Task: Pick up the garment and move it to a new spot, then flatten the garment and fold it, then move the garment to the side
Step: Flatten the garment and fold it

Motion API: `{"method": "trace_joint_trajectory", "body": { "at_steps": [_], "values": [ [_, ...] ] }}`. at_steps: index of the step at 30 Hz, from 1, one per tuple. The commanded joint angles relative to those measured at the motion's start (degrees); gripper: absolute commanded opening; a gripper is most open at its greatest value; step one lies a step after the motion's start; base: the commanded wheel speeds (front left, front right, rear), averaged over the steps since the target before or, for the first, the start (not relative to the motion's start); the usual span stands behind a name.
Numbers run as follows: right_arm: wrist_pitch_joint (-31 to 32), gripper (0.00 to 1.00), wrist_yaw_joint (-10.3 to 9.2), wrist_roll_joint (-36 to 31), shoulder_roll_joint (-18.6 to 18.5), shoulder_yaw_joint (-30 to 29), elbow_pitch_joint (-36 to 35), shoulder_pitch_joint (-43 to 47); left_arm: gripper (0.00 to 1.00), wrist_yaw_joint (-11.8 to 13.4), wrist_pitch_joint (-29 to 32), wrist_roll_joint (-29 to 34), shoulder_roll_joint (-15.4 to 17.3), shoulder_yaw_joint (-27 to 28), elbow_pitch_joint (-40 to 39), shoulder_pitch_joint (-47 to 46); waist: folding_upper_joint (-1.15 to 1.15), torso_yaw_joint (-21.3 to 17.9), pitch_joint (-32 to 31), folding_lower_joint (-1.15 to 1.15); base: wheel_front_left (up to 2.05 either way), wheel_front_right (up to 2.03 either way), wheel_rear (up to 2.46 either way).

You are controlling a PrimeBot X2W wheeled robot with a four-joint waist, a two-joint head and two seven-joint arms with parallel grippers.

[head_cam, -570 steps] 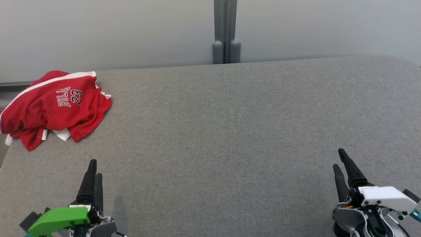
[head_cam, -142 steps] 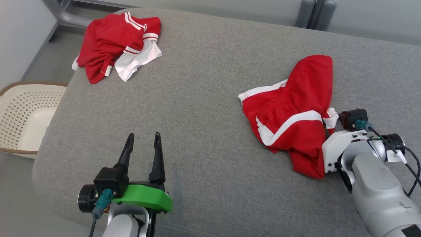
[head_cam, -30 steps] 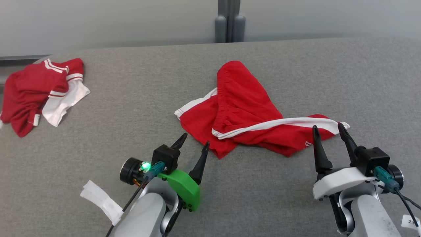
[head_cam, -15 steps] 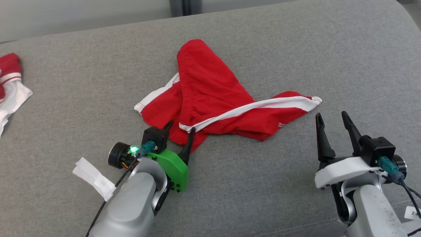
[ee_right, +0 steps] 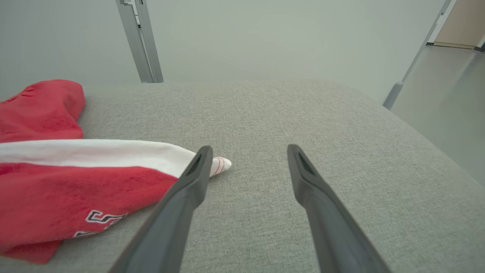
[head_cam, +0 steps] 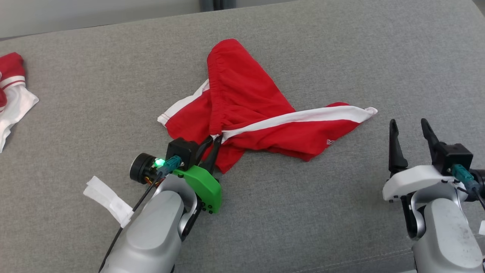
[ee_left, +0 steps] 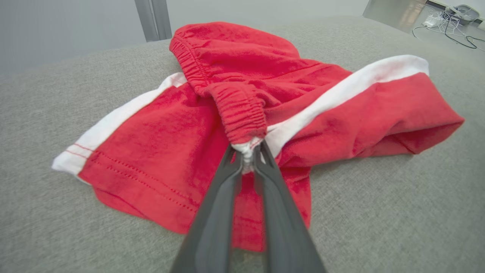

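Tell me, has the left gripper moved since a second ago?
Barely. Judged against the red shorts, the left gripper was already at their waistband end, fingers now shut on it.

Lighting's soft and even all over, kinda diffuse from above, with no harsh glare on the grey worktop [head_cam: 303, 212]. Shadows are faint and mushy. There's just a thin dark line under the folded edge of the red shorts [ee_left: 379, 113] in the left wrist view. Head view is crisp. Both wrist views bow out toward the edges, and the dark fingers [ee_right: 166, 227] go smeary near the bottom. A tiny green light [head_cam: 158, 163] on the left arm looks slightly blown out.
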Motion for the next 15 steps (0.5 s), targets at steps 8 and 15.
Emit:
{"method": "trace_joint_trajectory", "body": {
  "at_steps": [8, 15],
  "values": [
    [4.0, 1.0, -0.1, -5.2, -4.0, -1.3, 12.0, -10.0, 0.0, 0.6, -0.2, -0.9, 0.3, -1.0, -5.8, 1.5, 0.0, 3.5, 1.3, 0.0, 0.0, 0.0, 0.0],
    [4.0, 1.0, -0.1, -3.1, -6.6, 4.1, 23.1, -16.5, 0.05, 1.7, -0.2, -1.5, 0.3, -2.2, -8.8, 1.7, 0.0, 5.0, 2.6, 0.0, 0.0, 0.0, 0.0]
  ]
}}
